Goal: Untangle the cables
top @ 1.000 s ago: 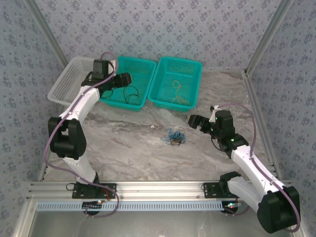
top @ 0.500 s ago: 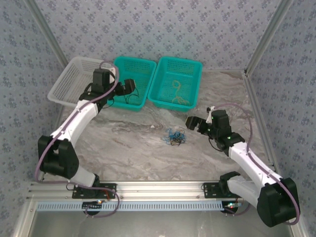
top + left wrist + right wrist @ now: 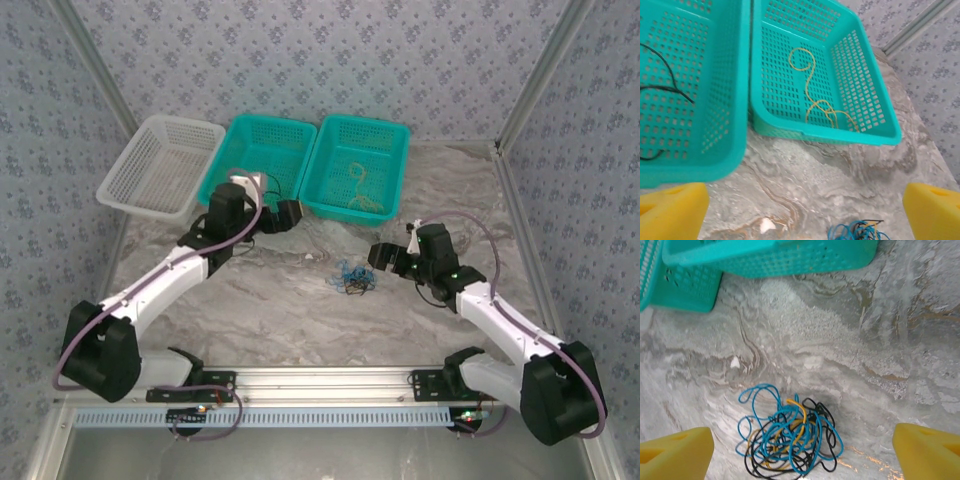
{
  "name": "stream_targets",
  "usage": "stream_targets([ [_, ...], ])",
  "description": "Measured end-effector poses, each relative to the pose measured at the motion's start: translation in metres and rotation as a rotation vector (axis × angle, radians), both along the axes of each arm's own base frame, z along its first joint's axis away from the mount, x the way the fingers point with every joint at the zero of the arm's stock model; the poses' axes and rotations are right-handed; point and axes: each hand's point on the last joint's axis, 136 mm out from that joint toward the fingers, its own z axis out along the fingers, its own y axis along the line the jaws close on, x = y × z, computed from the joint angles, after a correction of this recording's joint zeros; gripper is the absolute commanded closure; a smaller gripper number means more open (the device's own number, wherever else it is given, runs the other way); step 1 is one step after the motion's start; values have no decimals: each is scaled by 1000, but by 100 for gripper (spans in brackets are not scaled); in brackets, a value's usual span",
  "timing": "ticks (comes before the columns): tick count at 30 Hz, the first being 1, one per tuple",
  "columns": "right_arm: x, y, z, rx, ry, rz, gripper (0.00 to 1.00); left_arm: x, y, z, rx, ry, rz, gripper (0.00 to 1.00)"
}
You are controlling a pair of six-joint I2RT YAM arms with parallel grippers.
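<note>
Noted at far left a white mesh basket [image 3: 160,165] of plastic. Found beside it a left teal basket [image 3: 275,135] and a right teal basket [image 3: 385,150], both perforated, side by side. Seen in the first a thin black cable [image 3: 670,75], cut off by the left wrist view's edge; in the second a yellow cable [image 3: 362,190], looped and wavy. Found left pincer [image 3: 292,214] released and empty over the marbled grey table [image 3: 280,300], yellow wedge fingertips [image 3: 672,210] cropped at the frame's bottom. Located tangle [image 3: 353,276] of blue, black and yellow cords on the table, apart from the baskets, between both pincers. Could not separate individual strands. Found right pincer [image 3: 382,255] released, just right of the tangle, spread fingertips [image 3: 675,452] either side of it in the wrist view.
</note>
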Motion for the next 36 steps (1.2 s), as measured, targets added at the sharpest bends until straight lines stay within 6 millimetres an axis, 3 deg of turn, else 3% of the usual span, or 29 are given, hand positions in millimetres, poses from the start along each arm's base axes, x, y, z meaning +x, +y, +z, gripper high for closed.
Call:
stream_targets([
  [7,3,5,-9,-41,59,88,10,-26,-19,-33,-67,64,-12,1],
  [12,5,4,-21,-28,103,116,15,-33,-43,-39,-69,73,-48,1],
  [18,9,5,-35,-26,141,158,31,-33,-73,-40,-55,77,-103,1],
  [23,15,13,-36,-13,124,215,44,-28,-72,-40,-51,65,-82,1],
  [31,22,18,-46,-18,141,245,53,-23,-70,-36,-66,36,-61,1],
  [36,22,21,-53,-24,143,268,58,-26,-67,-46,-57,40,-57,1],
])
